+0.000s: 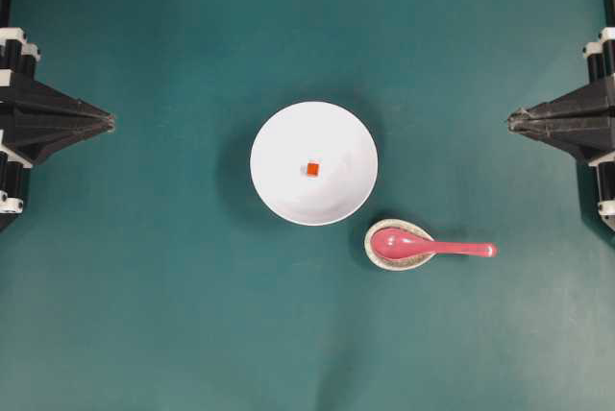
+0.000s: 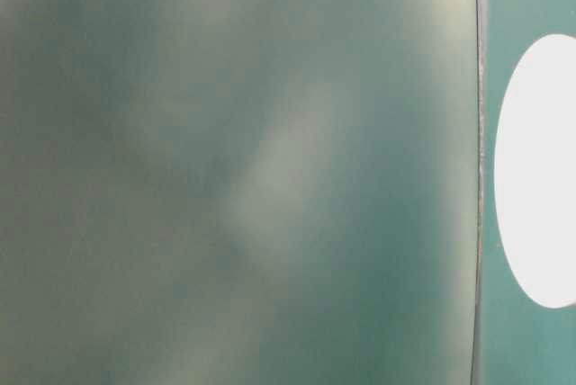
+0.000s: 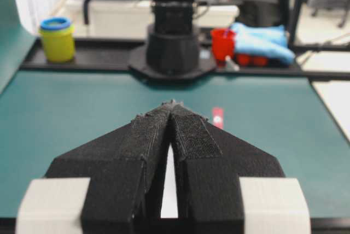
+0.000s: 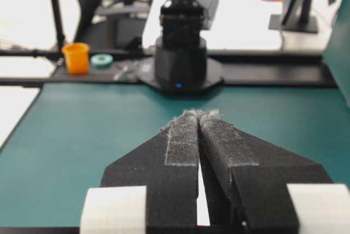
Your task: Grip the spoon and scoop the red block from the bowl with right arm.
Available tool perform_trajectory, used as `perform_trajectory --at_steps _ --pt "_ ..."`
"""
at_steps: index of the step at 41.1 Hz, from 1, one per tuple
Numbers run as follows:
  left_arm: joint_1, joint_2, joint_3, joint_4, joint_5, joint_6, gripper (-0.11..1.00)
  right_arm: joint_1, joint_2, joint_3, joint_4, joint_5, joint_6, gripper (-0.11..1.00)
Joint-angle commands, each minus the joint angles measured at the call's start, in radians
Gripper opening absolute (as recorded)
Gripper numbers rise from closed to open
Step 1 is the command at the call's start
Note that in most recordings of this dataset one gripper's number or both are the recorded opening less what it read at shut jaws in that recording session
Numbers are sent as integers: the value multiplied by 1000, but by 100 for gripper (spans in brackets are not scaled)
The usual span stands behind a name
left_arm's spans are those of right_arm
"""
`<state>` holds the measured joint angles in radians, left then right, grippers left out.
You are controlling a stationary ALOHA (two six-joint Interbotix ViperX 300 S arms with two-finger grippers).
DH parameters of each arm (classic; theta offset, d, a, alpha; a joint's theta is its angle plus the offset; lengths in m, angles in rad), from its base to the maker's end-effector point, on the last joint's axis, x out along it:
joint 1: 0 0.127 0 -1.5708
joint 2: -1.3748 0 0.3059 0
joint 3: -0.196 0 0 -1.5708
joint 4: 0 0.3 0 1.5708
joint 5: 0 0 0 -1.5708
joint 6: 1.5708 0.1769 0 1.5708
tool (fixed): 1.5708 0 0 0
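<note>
The white bowl (image 1: pixel 313 162) sits mid-table with the tiny red block (image 1: pixel 312 169) at its centre. The pink spoon (image 1: pixel 423 245) lies to its lower right, scoop in a speckled rest dish (image 1: pixel 382 256), handle pointing right. My right gripper (image 1: pixel 510 122) rests at the right edge, shut and empty, well above and right of the spoon. In the right wrist view the right gripper (image 4: pixel 199 115) has its tips together. My left gripper (image 1: pixel 110 123) is shut at the left edge; in the left wrist view the left gripper (image 3: pixel 172 104) holds nothing. The bowl (image 2: pixel 538 169) shows as a blurred white shape in the table-level view.
The green mat (image 1: pixel 154 315) covers the table. The opposite arm's base (image 4: pixel 180 64) stands at the far edge. Off the table: an orange cup (image 4: pixel 76 57), a yellow jar (image 3: pixel 57 38), a red cup (image 3: pixel 222 43).
</note>
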<state>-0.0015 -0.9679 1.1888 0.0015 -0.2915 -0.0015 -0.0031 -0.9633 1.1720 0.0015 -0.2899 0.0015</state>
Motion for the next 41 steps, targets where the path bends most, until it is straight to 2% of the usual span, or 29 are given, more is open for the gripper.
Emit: perform_trajectory --at_steps 1,2,4,12,24,41 --pt "-5 6 -43 3 61 -12 0 -5 9 -20 2 0 11 0" --pt "-5 3 -61 3 143 -14 0 -5 17 -35 2 40 8 0" --pt "-5 2 -67 3 175 -14 0 -3 21 -49 2 74 6 0" --pt "-5 2 -75 3 232 -12 0 -3 28 -81 2 152 6 0" --pt "-5 8 -75 3 296 -12 0 -3 29 -110 3 163 11 0" --pt "-6 9 -77 3 319 -12 0 -5 58 -140 11 167 21 3"
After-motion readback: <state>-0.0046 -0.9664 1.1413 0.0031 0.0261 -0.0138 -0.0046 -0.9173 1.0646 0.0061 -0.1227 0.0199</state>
